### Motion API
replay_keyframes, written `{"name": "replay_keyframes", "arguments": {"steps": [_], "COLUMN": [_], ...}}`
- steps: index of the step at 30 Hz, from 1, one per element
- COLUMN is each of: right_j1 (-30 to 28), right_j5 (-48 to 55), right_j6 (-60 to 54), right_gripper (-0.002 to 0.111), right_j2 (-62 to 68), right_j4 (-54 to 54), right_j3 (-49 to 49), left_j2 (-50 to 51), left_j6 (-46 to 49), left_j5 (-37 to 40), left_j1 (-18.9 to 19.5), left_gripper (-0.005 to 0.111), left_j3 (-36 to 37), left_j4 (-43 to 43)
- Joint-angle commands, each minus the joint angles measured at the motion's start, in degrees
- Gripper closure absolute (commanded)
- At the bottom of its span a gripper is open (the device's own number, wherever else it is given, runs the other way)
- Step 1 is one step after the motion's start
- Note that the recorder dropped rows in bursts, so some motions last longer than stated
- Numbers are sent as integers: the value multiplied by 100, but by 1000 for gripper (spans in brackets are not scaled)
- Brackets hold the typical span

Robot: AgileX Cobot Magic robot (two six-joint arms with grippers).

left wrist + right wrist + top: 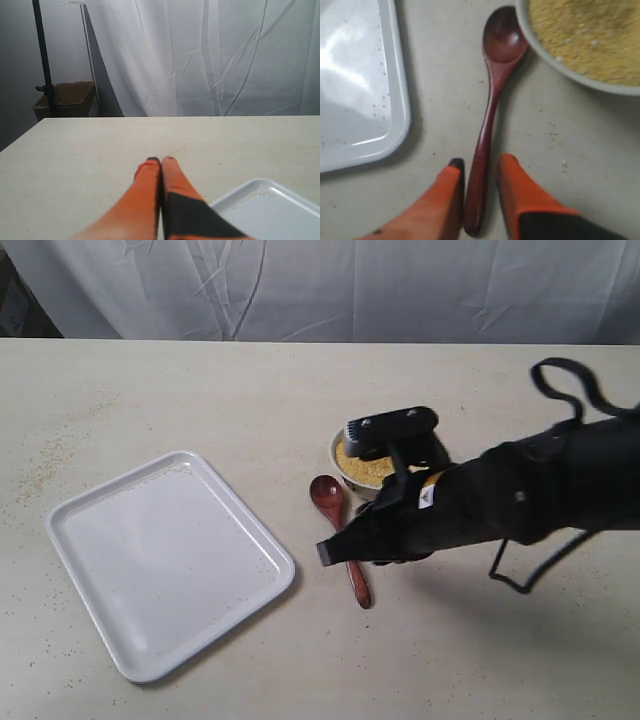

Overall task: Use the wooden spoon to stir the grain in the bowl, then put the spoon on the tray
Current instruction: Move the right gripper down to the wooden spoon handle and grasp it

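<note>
The opening step, picking up the spoon (pixel 490 115), is in hand, and no stirring looks begun. The spoon lies flat on the desk (pixel 200 390) at the centre of the exterior frame. Its round end is just beside the bowl (pixel 336 452) and its handle points toward the lower edge, with the tray (pixel 170 565) at lower left, bare. The right fingers (pixel 517 185) straddle the handle near its tail. They are narrowly parted: one seems to touch the wood, and a slim gap shows at the other. The left fingers (pixel 150 185) are pressed together on nothing, above the desk at the tray's corner. Next, I judge, the right fingers must close squarely on the slim handle so it doesn't roll. Then they must lift it and tip the round end into the grain (pixel 590 35).
</note>
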Motion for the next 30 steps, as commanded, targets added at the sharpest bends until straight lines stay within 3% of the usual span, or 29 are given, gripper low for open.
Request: {"name": "replay_keyframes", "arguments": {"steps": [1,3,10,17,19,22,30], "right_j1": [118,118,69,69,69,69,69], "right_j5": [407,566,611,813,922,959,1856], "right_j6": [-64,-79,-79,-79,-79,-79,-79], "right_gripper": [43,38,67,70,78,109,108], "right_j2": [622,767,1227,1681,1665,1538,103], "right_j4": [-225,-552,-685,-1003,-1039,-1053,-1232], "right_j3": [-567,-731,-858,-867,-881,-912,-1134], "left_j2": [-28,-28,-28,-28,-28,-28,-28], "left_j6": [-25,-25,-25,-25,-25,-25,-25], "left_j5": [0,0,0,0,0,0,0], "left_j1": [-26,-26,-26,-26,-26,-26,-26], "left_gripper": [106,106,106,106,106,106,106], "left_j3": [28,28,28,28,28,28,28], "left_j4": [-13,-13,-13,-13,-13,-13,-13]}}
